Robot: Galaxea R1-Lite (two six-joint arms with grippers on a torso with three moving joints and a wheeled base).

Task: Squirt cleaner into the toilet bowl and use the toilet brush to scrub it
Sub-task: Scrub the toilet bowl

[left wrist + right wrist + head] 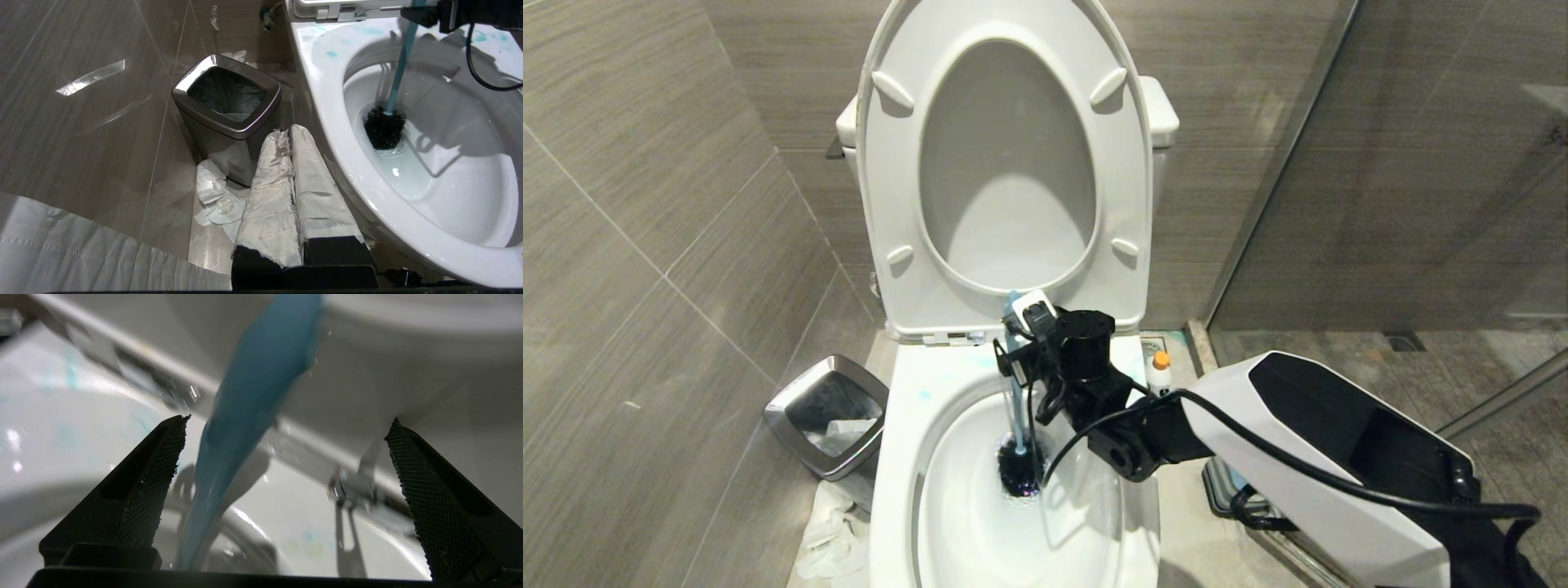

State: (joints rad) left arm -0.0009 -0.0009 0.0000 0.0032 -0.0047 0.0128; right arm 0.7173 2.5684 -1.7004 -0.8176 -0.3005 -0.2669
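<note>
Bristly black head of toilet brush (1019, 457) in glossy ceramic toilet bowl (907, 457).

The white toilet bowl (907, 457) stands with seat and lid raised, blue smears on its rim. The blue-shafted toilet brush (1018, 408) stands nearly upright inside, black bristles in the water. The orange-capped cleaner bottle (1160, 374) stands on the floor just beside the bowl.
</note>
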